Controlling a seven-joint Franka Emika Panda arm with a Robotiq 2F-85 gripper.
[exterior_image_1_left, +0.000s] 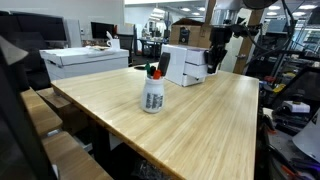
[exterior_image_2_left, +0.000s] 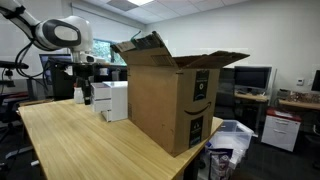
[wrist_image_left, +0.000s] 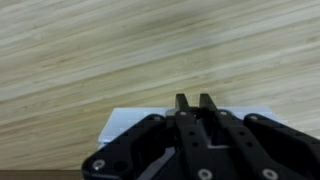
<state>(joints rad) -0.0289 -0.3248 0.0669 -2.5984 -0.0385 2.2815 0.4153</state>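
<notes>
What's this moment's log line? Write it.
gripper: shut | below it: white box | table: bottle, cardboard box

No writing is legible to me. The cardboard box (exterior_image_2_left: 165, 100) bears dark printed patches, the bottle (exterior_image_1_left: 152, 95) on the tabletop (exterior_image_1_left: 200, 120) a label, both too blurred to read; the white box (wrist_image_left: 130, 125) under my gripper (wrist_image_left: 193, 100) looks blank.
</notes>
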